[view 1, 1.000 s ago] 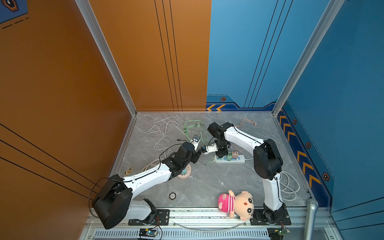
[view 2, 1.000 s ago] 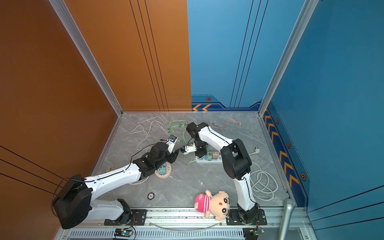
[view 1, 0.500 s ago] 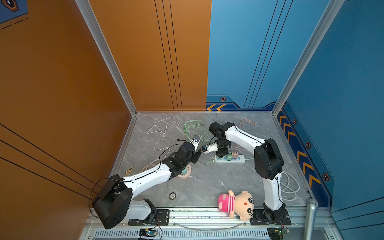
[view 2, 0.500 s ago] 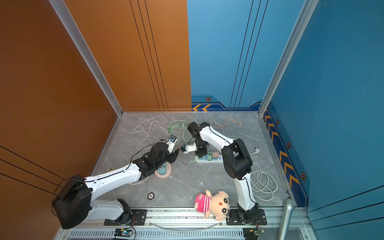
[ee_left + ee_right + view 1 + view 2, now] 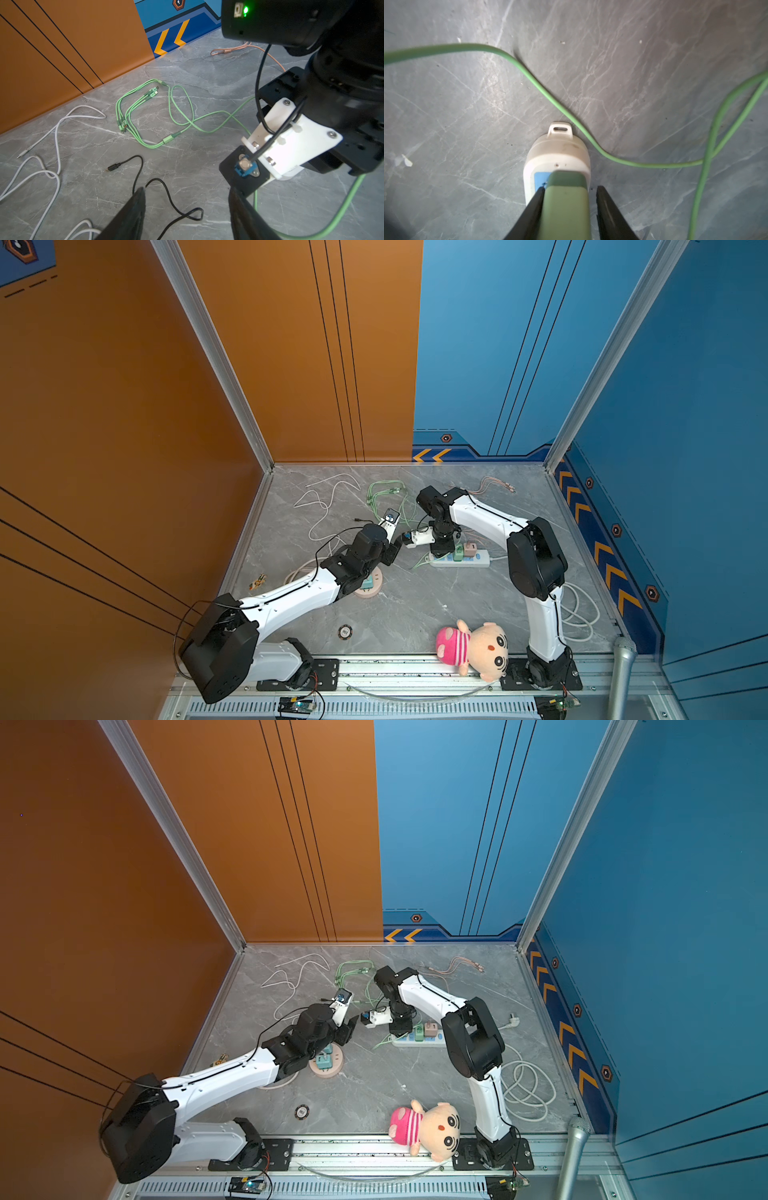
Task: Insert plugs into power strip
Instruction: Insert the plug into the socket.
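The right pincer (image 5: 571, 188) stands over the tab end of the strip (image 5: 556, 153) with a green plug (image 5: 565, 207) between its jaws. We see them slack, not clamped: one finger (image 5: 533, 207) lies against the plug and the other finger (image 5: 610, 212) stands off with a gap. That plug sits upright on the strip's end socket. The left pincer (image 5: 187, 190) hangs wide with nothing in it, over a black cable (image 5: 113, 166) on the tabletop (image 5: 207, 68) and close to the white camera mount (image 5: 291, 143) of the right arm. We count two holders. The strip carries three plugs: the green one under the pincer, a second green plug (image 5: 418, 1031) just beside it, and a pink plug (image 5: 431, 1028) next along, both upright. A round pink base (image 5: 328, 1073), partly under the left arm, carries two teal plugs (image 5: 322, 1060) side by side. That makes five plugs; we cannot tell whether each is pushed fully home. Loose on the tabletop we see thin cables in four colours: green (image 5: 171, 137), white (image 5: 56, 141) and pink (image 5: 214, 52) besides the black. We also count one coiled white cord (image 5: 528, 1085), one doll (image 5: 473, 649), one small round disc (image 5: 345, 631) and one microphone (image 5: 623, 655).
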Robot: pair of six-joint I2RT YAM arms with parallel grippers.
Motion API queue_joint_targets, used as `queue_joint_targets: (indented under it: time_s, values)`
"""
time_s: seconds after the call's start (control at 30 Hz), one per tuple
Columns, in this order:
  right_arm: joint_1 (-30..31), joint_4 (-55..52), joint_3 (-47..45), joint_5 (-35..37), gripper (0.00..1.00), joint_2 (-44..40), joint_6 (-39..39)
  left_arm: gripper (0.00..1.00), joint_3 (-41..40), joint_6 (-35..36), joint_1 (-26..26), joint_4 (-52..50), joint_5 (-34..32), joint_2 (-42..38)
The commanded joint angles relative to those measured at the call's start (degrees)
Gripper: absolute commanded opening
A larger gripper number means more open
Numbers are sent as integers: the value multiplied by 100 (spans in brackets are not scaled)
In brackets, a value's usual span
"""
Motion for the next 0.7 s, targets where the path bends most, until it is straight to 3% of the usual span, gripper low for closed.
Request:
queue_joint_targets:
  time_s: [0.0,0.2,0.37,0.67]
  values:
    - [25,-40,-162,151,44,-140,73,64,-18,69,-21,-131,-129,-114]
    - [81,-39,-299,115,45,-253,-43,64,-61,73,-29,-152,-129,-208]
    - [81,-37,-263,76,53,-306,-49,64,-89,70,-25,-155,-160,-272]
    - [107,-45,-136,167,55,-342,11,64,-115,90,-29,-172,-197,-340]
